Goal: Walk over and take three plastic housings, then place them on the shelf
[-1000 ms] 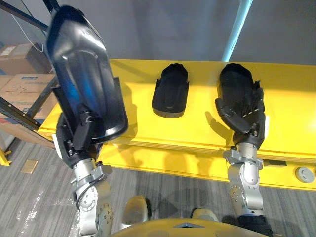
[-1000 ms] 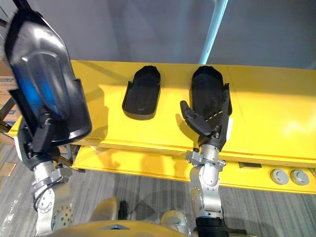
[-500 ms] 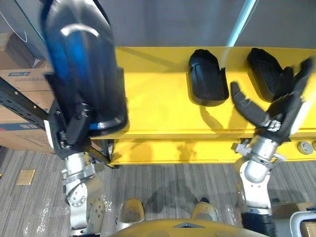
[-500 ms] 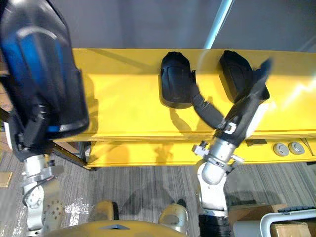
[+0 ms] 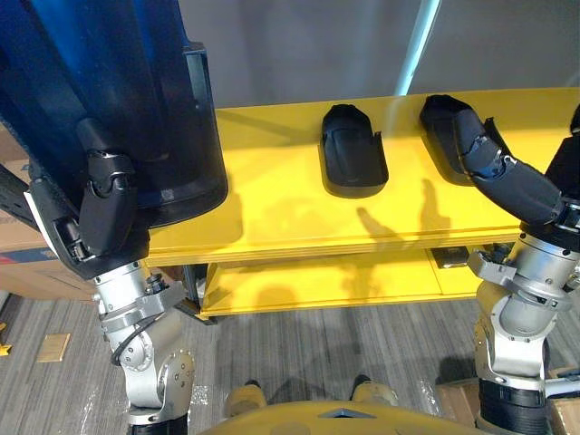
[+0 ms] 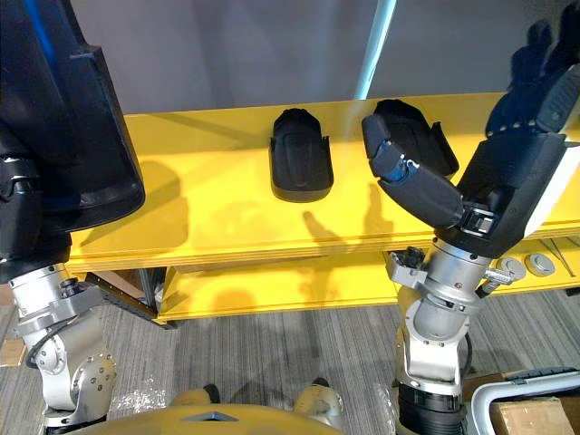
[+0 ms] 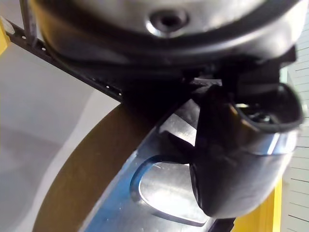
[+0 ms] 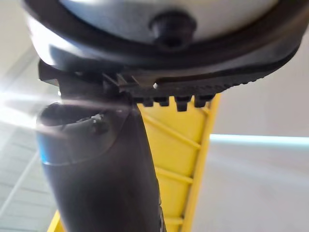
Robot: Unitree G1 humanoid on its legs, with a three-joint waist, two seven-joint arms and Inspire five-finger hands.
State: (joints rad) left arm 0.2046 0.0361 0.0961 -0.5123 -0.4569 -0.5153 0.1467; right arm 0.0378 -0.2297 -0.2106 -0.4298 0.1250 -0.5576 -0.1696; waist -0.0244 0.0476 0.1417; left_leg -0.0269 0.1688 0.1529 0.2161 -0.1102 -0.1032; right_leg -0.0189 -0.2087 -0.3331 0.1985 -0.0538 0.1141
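A large glossy black plastic housing (image 5: pixel 109 100) is held up high on the left, close to my head. My left hand (image 5: pixel 104 208) is shut on its lower end, thumb (image 7: pixel 236 159) pressed on the shiny face (image 7: pixel 159 188). Two smaller black housings lie on the yellow table (image 5: pixel 272 208): one in the middle (image 5: pixel 353 163), one further right (image 5: pixel 449 136). My right hand (image 6: pixel 517 172) is raised above the table's right part, open and holding nothing, with its thumb (image 5: pixel 503 177) stretched towards the right housing and its fingers (image 6: pixel 535 54) pointing up.
The yellow table has a lower yellow shelf (image 5: pixel 317 281). A cyan pole (image 5: pixel 417 45) rises behind it against a grey wall. A black rack strut (image 6: pixel 118 294) and a cardboard box (image 5: pixel 23 281) are at the left. A white bin edge (image 6: pixel 526 390) is at the lower right.
The view has shifted. My right hand has come off the right housing and risen, spread open. My left hand has brought the large housing higher and closer.
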